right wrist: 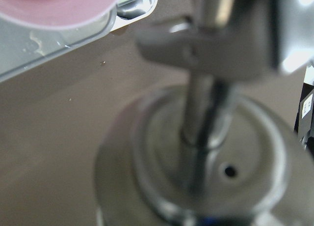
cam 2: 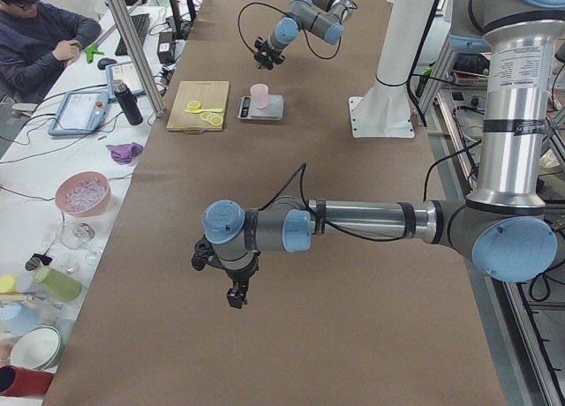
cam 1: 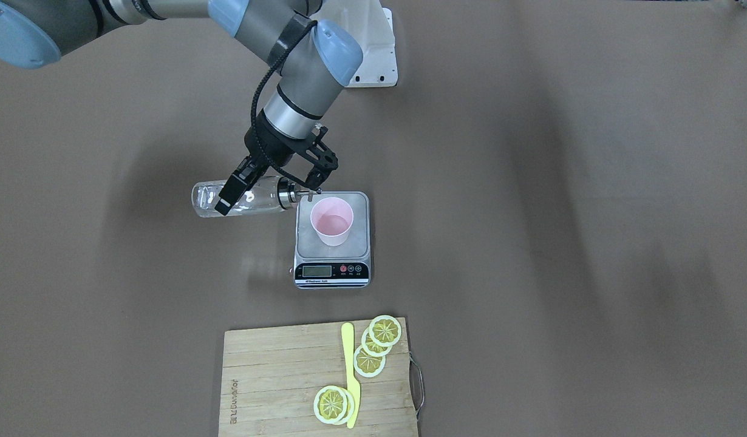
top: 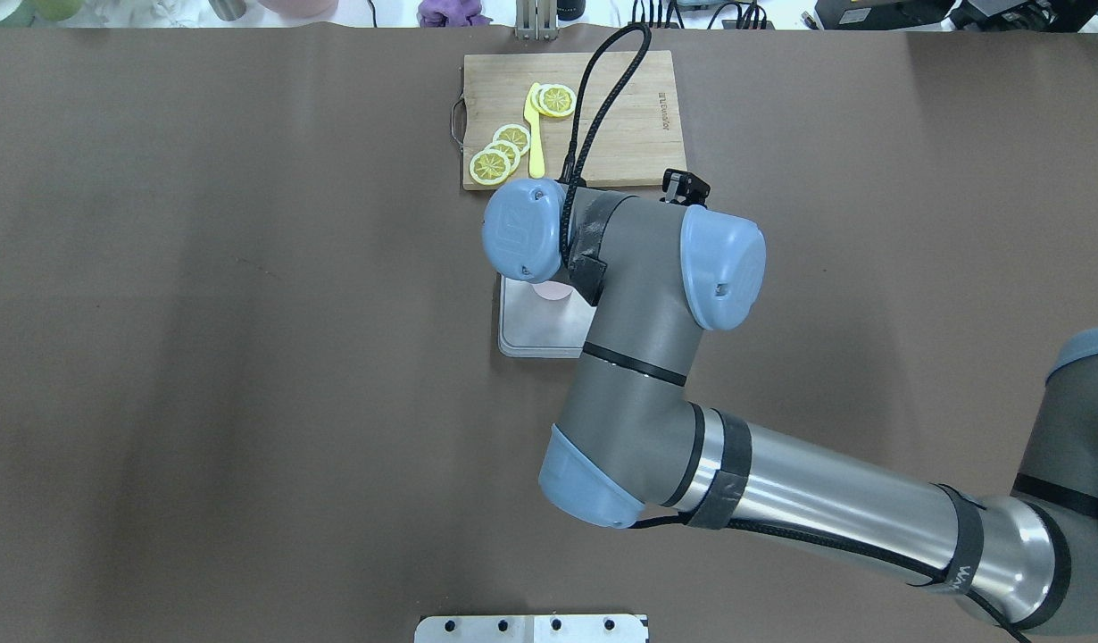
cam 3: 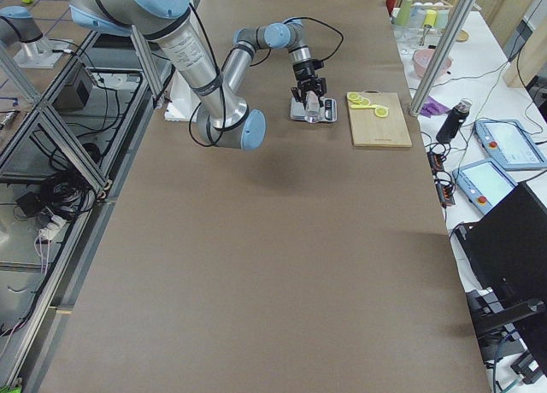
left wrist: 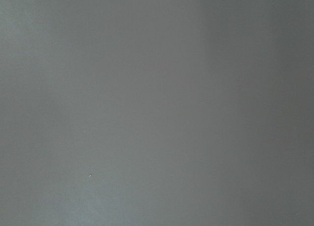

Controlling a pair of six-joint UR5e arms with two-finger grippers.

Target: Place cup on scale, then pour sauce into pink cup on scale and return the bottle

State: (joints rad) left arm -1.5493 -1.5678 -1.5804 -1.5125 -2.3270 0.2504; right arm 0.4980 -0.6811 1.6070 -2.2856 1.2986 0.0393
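Sauce-pouring setup, centred on the scale: a small rectangular thing with a brushed silver platform, rounded corners, and a black front strip with an LCD and round buttons. The cup stands upright on that platform, roughly in the middle. It's pale pink smooth plastic, tapered, with no handle, and it's narrower than the platform. The right tool is clamped around the body of the bottle, holding it tipped on its side just next to the scale. The shiny metal spout reaches over the edge of the platform, close to the cup's rim. The bottle is clear glass with bright glints. The sauce inside is colourless, so I honestly can't make out its level or whether any is running out. The right wrist view is mostly a blurry close-up of the round metal cap and spout, with a bit of pink cup in one corner. The left tool hangs over bare tabletop well away from the scale, and I can't tell whether it's open or closed. On the side of the scale that its display faces lies a slatted wooden cutting board with a wire handle. It carries some flat lemon slices and a thin yellow knife. The tabletop itself is matte brown.
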